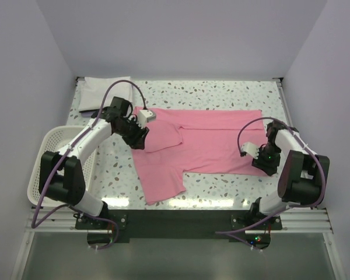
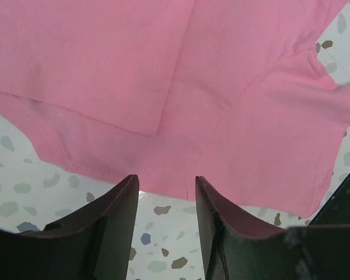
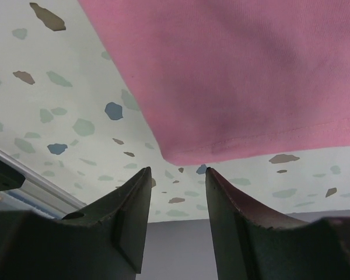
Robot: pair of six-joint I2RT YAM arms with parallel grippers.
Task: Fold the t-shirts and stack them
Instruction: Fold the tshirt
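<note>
The pink t-shirt [image 1: 216,140] lies spread flat, with the white t-shirt [image 1: 102,90] folded beyond its far-left corner. Folding is only starting: the left gripper [image 1: 139,135] at its left end and the right gripper [image 1: 262,163] at its near-right hem corner stand half open, apparently gripping nothing (2 empty claws). Next, each should close on its edge.

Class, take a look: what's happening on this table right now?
A robot is working on a pink t-shirt spread on the table. The left tool is at one edge, the right tool at a corner; both are open, gripping nothing. A folded white t-shirt lies far left.
</note>
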